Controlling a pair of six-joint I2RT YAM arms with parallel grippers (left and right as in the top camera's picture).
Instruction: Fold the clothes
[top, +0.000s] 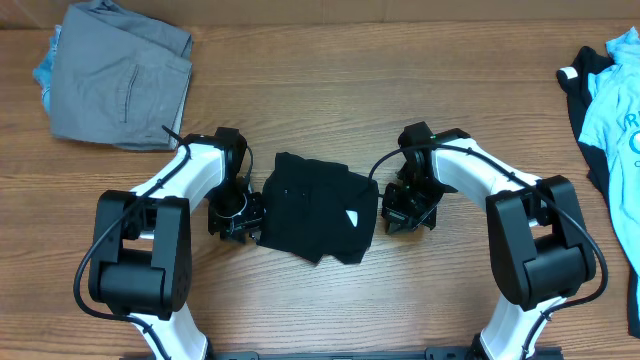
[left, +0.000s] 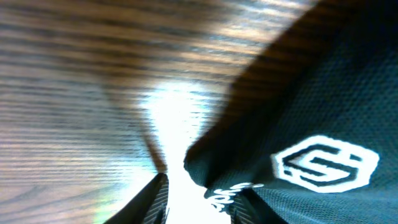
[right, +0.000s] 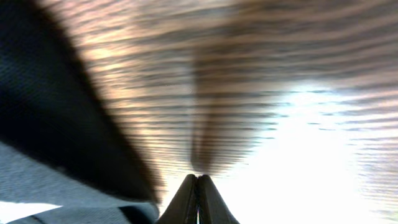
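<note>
Black T-shirt (top: 318, 208) lies mid-desk as a compact, roughly square bundle, slightly skewed, between the two arms. White logo (left: 325, 163) shows on the fabric in the left wrist view.

Left hand (top: 236, 217): low at the bundle's left edge, jaws narrowly apart. The hem reaches into the gap from one side, and bright desk (top: 330, 90) shows between the fabric and the other finger, so I judge nothing is clamped.

Right hand (top: 408, 213): just off the bundle's right edge, fingers (right: 189, 199) pressed flat together, holding nothing. The dark fabric sits beside it, apart.

Step in hand, as I judge it: tidying or finishing the fold of the black shirt (most of the folding looks done, since the bundle is already small).

To do it well:
- the left hand should take the whole layered edge, not only the top ply, or the stack will peel apart;
- keep it low and slide it, so the layers underneath do not drag;
- the right hand must spread before it can help pin or square the far edge;
- line up the edges, as the lower corner sticks out.

Containers: none in view. Grey garment (top: 120, 75) lies far left and a light-blue shirt (top: 622, 100) at the right edge, both bare on the desk.
</note>
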